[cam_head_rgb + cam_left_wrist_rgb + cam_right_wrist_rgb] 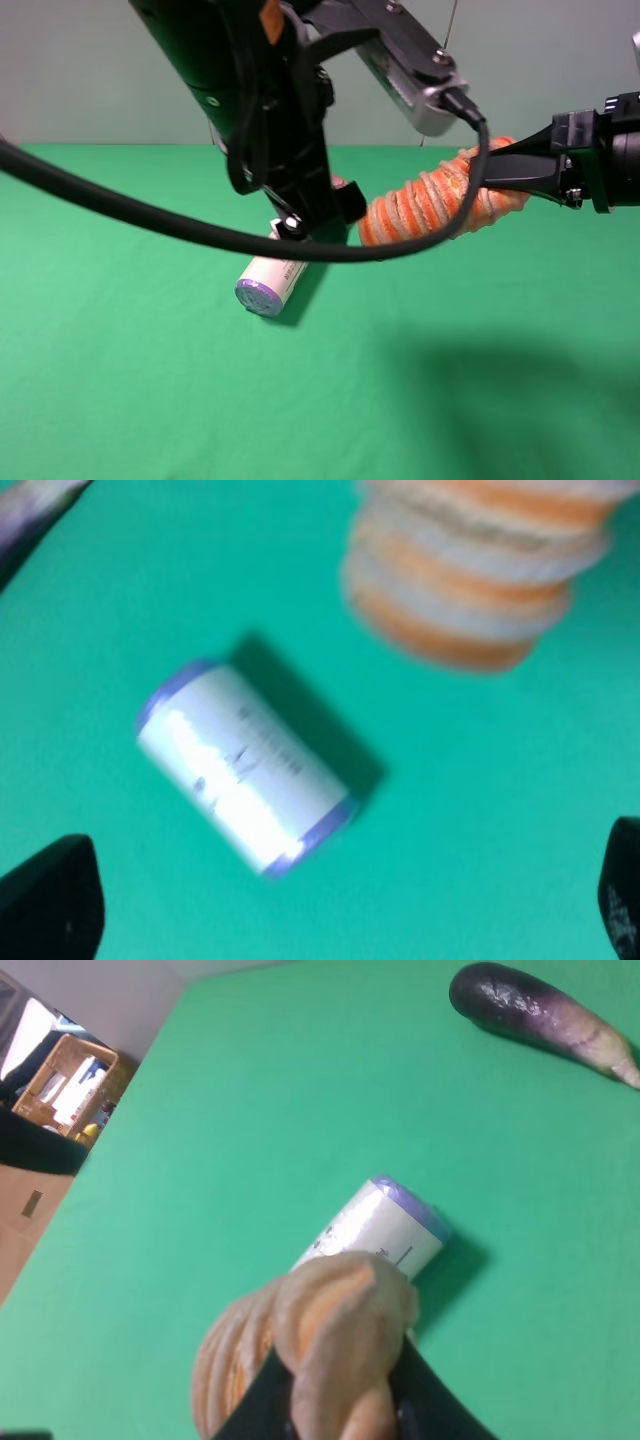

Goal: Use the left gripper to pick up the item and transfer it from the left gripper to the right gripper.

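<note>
Your right gripper [500, 172] is clamped on the orange roll's [425, 205] right end, while your left gripper [322, 215], jaws wide apart, hangs just left of its free end.

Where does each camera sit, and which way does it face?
Exterior high: off the arms, mounted high, looking down across the green table; shows both arms, the open left gripper and the right gripper shut on the orange ribbed roll.
Left wrist: looks down between its own two dark fingertips at the white cylinder with purple ends.
Right wrist: looks along its jaws past the roll toward the eggplant.
Shared: all three show the roll and the cylinder.
</note>
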{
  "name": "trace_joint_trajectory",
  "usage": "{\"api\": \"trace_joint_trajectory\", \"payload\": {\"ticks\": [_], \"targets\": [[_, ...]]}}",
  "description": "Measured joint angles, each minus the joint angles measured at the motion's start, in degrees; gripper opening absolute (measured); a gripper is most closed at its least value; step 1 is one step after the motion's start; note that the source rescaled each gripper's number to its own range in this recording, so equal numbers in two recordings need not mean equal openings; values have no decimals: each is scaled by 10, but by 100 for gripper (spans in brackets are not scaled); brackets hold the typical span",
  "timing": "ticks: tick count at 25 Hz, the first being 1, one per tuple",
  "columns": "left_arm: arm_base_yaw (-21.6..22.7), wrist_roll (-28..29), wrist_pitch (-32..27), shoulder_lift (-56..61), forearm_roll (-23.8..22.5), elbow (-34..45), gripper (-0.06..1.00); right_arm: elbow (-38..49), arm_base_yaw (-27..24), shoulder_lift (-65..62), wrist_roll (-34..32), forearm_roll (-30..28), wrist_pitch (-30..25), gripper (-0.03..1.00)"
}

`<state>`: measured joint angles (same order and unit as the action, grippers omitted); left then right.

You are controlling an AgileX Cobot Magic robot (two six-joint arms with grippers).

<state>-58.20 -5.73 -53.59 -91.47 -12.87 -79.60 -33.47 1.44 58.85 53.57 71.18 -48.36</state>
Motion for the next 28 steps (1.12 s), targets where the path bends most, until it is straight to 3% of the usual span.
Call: {"api": "trace_joint_trajectory", "payload": {"ticks": [8, 17, 22, 28], "targets": [[23, 68, 2, 105, -13, 129, 98, 0, 0, 0, -19, -27, 0, 0], [23, 130, 10, 298, -13, 279, 98, 0, 0, 0, -34, -47, 0, 0], [23, 142, -8, 405, -13, 328, 98, 0, 0, 0, -58, -88, -4, 0], [23, 150, -32, 537, -14, 386, 98, 0, 0, 0, -82, -95, -5, 0]]}}
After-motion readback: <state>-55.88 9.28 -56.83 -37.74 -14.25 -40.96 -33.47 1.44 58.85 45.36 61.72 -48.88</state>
